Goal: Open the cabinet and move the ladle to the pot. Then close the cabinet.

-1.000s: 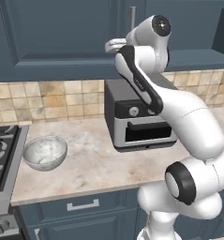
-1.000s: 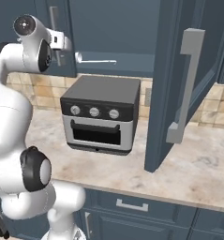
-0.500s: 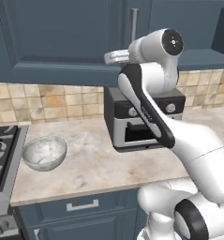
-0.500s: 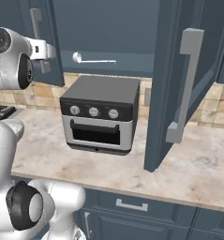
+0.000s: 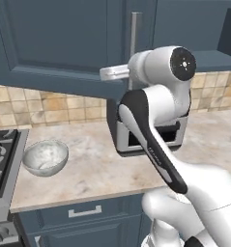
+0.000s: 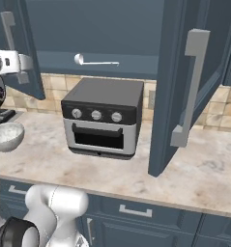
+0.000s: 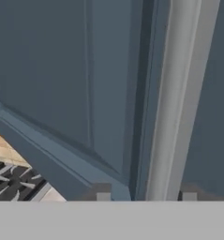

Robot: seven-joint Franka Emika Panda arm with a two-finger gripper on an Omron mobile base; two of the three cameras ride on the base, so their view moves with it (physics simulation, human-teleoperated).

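Two cabinet doors both swung open; right door w/ long silver bar handle sticks out toward cam in right base view, left door hangs out over the tabletop in left base view. Inside cabinet: ladle lies flat on bottom shelf, bowl end to the left, handle pointing right, just above the toaster oven. Nothing else readable in there.

Gripper sits at left door's silver handle; in hand view the bar runs up between the two finger tips, one tip each side. Jaws partly apart around the bar; can't tell if pads actually touch it, so grip state unclear. Arm wrist high up by door's handle edge in left base view.

Glass bowl on tabletop, left of oven, near stove; looks empty. Oven is black/silver, three knobs, door shut, stands against backsplash.

Tabletop light marble-ish; beige tile backsplash behind. Blue drawer fronts w/ short horiz handles below. Stove grate also shows bottom left in hand view.
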